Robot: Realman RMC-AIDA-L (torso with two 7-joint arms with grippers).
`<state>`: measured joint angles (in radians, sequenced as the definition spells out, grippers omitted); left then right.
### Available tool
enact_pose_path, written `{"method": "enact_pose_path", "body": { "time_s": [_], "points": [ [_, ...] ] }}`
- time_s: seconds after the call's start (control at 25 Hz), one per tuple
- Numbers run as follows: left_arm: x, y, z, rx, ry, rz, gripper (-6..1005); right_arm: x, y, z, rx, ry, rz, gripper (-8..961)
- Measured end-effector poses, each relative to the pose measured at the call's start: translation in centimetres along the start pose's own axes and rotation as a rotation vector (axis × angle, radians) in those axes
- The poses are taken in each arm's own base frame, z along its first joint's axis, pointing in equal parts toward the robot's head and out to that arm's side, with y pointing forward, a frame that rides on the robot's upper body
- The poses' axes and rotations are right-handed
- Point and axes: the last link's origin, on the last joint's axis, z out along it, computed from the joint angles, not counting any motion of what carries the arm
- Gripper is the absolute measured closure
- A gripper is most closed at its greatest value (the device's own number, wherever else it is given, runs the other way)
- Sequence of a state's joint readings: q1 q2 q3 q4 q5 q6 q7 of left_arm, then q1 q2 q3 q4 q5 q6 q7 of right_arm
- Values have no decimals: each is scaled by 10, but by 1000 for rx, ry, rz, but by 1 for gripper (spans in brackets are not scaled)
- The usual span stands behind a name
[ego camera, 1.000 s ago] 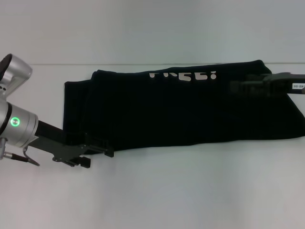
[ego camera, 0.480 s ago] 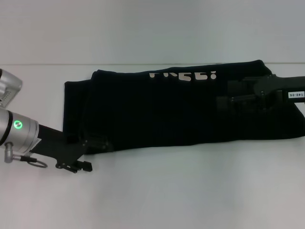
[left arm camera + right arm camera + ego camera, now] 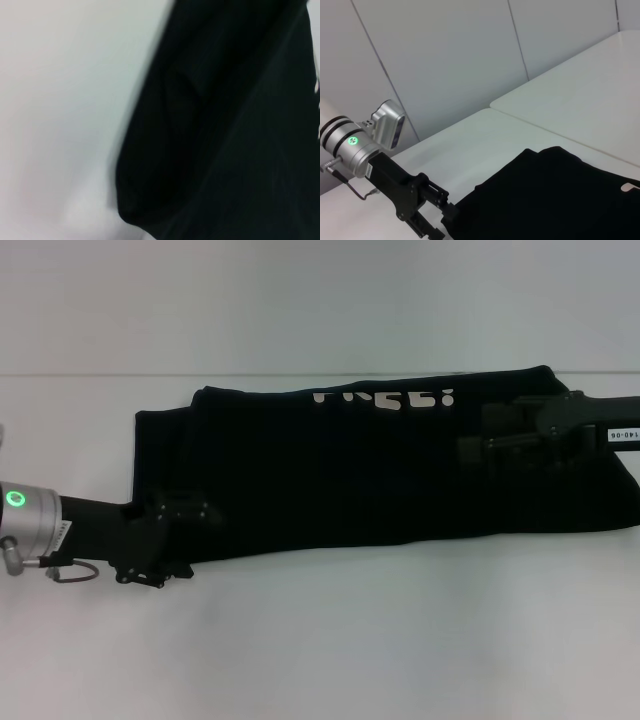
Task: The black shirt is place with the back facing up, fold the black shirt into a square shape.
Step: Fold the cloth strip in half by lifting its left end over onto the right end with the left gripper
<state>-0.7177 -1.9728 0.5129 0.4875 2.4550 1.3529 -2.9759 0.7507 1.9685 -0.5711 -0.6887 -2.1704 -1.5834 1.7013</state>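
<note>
Lying folded: black shirt (image 3: 380, 470) | left gripper (image 3: 185, 515) at near-left edge, right gripper (image 3: 490, 445) over far-right; jaws unclear

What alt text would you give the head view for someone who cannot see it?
A black shirt, folded into a long band with white lettering along its far edge, lies across a white table. The left gripper sits at the shirt's near left corner, and the right gripper is over its right end.

table (image 3: 320, 640): white, matte, seamed | wall (image 3: 445, 60): pale grey panels, thin vertical joints | light: even, soft
</note>
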Motion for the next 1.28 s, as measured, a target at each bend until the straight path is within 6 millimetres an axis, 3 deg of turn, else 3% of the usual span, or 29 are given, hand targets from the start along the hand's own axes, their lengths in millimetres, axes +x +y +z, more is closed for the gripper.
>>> {"method": "enact_pose_path", "body": {
  "time_s": [0.56,1.28],
  "points": [
    [1,-17,-3,-23,41,-80,151,-5,-1,1,6,-32,-12,47],
    [9,-21,-3,-13,103,-87,151,-7,0,0,4,-49,-12,48]
  ]
}}
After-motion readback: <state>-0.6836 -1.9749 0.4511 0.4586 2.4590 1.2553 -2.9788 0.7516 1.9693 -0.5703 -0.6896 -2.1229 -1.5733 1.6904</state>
